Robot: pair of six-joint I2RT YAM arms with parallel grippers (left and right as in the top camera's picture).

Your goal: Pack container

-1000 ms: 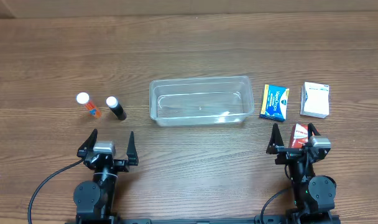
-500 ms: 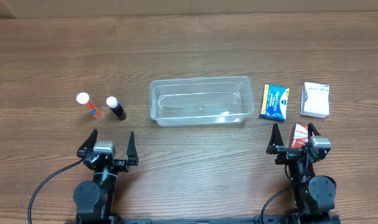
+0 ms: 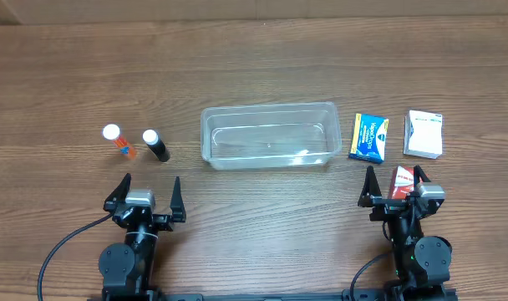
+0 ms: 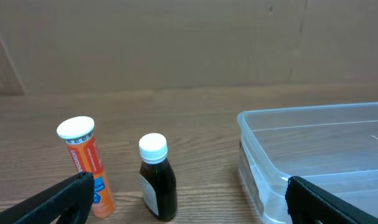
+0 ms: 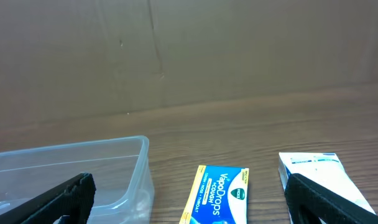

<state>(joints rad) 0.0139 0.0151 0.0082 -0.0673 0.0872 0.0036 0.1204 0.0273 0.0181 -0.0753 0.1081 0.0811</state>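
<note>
Two robot arms sit at the near edge of the brown wooden table point(image 3: 254, 58). The left gripper point(image 3: 151, 179) has its fingers spread wide and holds nothing. The right gripper point(image 3: 394, 171) is spread wide too. The container point(image 3: 269, 109), a clear plastic tub, sits in the middle of the table, a bit farther back than the two arms.

Toward the left edge, an orange tube point(image 3: 118, 140) and a dark bottle point(image 3: 156, 145) stand up side by side, not touching, just past the left gripper. Both have white caps.

Toward the right edge, a blue box point(image 3: 369, 137) lies flat just beside the tub. A white box point(image 3: 424, 134) lies near the blue one. A red box point(image 3: 402, 181) lies below the right gripper's fingers; it does not touch them.
</note>
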